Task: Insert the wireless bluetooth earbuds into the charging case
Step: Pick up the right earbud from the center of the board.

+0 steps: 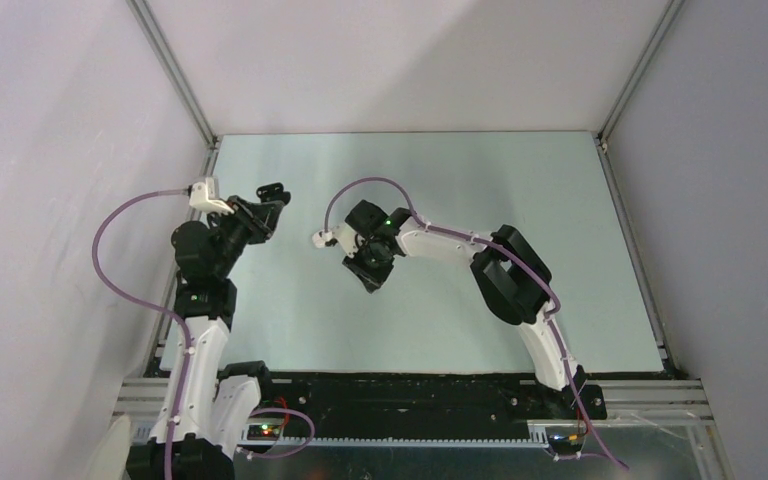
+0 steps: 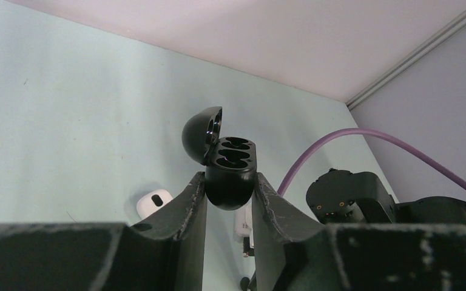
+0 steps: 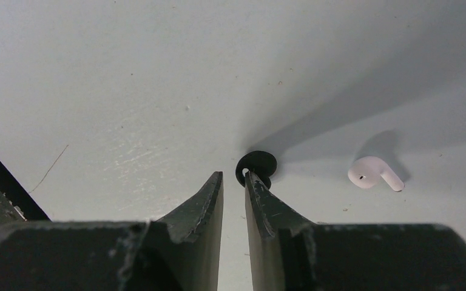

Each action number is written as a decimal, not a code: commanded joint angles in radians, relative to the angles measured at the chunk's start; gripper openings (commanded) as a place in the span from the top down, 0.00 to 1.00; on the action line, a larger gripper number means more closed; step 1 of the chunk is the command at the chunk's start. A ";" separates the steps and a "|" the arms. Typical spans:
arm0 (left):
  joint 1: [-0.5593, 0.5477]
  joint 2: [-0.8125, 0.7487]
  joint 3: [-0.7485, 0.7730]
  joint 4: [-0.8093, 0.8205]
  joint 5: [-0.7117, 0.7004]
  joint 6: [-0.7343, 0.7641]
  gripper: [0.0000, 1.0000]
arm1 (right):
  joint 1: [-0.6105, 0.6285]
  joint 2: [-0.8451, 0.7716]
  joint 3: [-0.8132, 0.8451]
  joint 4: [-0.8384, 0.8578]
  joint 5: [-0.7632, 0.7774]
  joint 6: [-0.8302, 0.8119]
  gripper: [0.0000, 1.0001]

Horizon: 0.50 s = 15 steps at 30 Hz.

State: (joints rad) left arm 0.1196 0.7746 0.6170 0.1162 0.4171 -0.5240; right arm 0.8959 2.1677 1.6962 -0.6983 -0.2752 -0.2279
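From above, both arms reached over the pale table (image 1: 480, 190), with the left gripper (image 1: 272, 195) and right gripper (image 1: 370, 272) too distant to show any small things. The left wrist told more: its fingers clamped a glossy black oval case (image 2: 230, 176), lid hinged up at eleven o'clock, with two wells showing. At the right wrist the jaws were a slit apart, holding nothing. A matte black bit (image 3: 256, 167) lay at the tips, and a smooth white stemmed earbud (image 3: 373, 173) lay at its three o'clock.

Bare table (image 3: 127, 91) around white earbud (image 3: 373, 173), black bit (image 3: 256, 167) beside right fingers (image 3: 267, 212)
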 commanded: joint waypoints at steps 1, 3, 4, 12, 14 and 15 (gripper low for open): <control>0.009 0.003 0.035 0.047 -0.005 -0.011 1.00 | -0.011 0.006 0.011 0.012 0.035 0.008 0.74; 0.009 0.006 0.034 0.050 -0.002 -0.014 1.00 | -0.012 0.007 0.011 0.015 0.039 0.006 0.71; 0.010 0.009 0.033 0.050 0.000 -0.016 1.00 | -0.012 0.009 0.011 0.016 0.041 0.005 0.70; 0.010 0.012 0.026 0.063 0.014 -0.026 1.00 | -0.007 0.006 -0.002 0.030 0.107 -0.009 0.68; 0.010 0.010 0.024 0.065 0.014 -0.029 1.00 | -0.009 0.005 -0.006 0.034 0.127 -0.011 0.68; 0.009 0.009 0.022 0.067 0.014 -0.031 1.00 | -0.010 0.003 -0.008 0.036 0.135 -0.015 0.68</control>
State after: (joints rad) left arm 0.1204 0.7921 0.6170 0.1295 0.4221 -0.5354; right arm 0.8970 2.1674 1.6962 -0.6971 -0.2623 -0.2207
